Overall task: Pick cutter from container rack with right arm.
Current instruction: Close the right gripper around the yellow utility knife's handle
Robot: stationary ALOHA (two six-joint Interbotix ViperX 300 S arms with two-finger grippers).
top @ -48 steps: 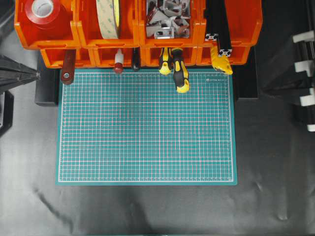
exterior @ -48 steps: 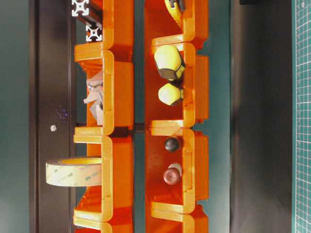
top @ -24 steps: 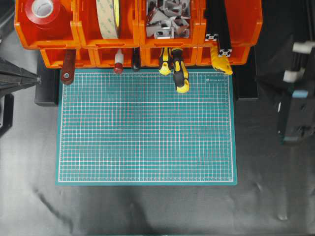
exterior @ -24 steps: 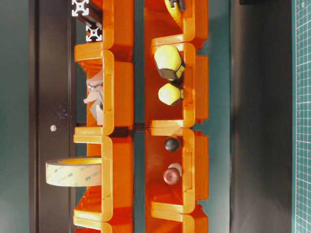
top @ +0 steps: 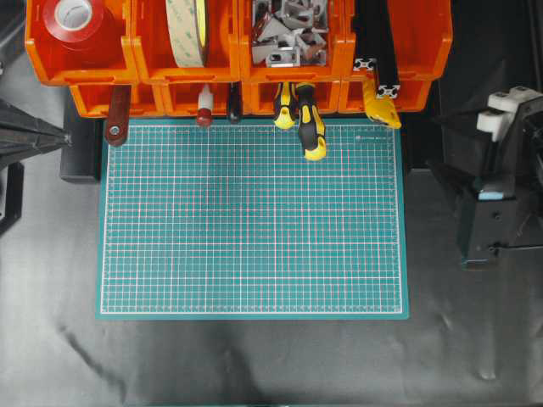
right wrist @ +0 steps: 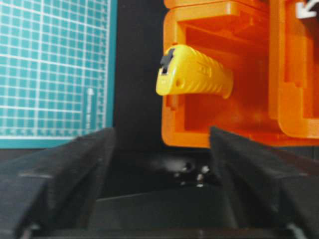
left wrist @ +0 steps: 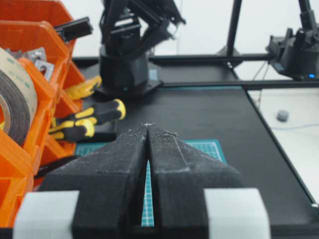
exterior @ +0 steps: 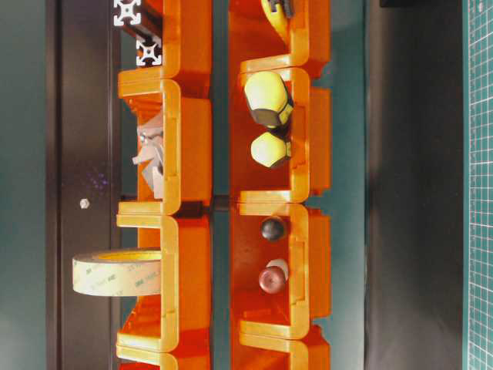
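Nearest to me, at the right edge of the black table, is my right gripper [right wrist: 159, 199] with its jaws spread wide and nothing between them. So yeah, basically nothing done on the task yet: no contact, no grab, the whole reach and pick is left.

My right arm [top: 492, 191] is in motion at the right side of the mat [top: 252, 219], well apart from the rack [top: 407, 51], wrist tipped down and aimed toward the far bins. My left gripper [left wrist: 148, 130] is pinched shut with nothing in it, just hanging out over at the left edge.

Further out, the cutter [right wrist: 195, 72] is poking out of the lower right-end bin, yellow butt end sticking toward the mat, dark bit at its end. From overhead the cutter shows as a small yellow wedge just beside the mat's far right corner, under the black extrusion bars [top: 377, 64]. Screwdrivers [top: 310, 123] sit one bin to the left, so I reckon I need to line up on the right-end bin and not drift over to those.
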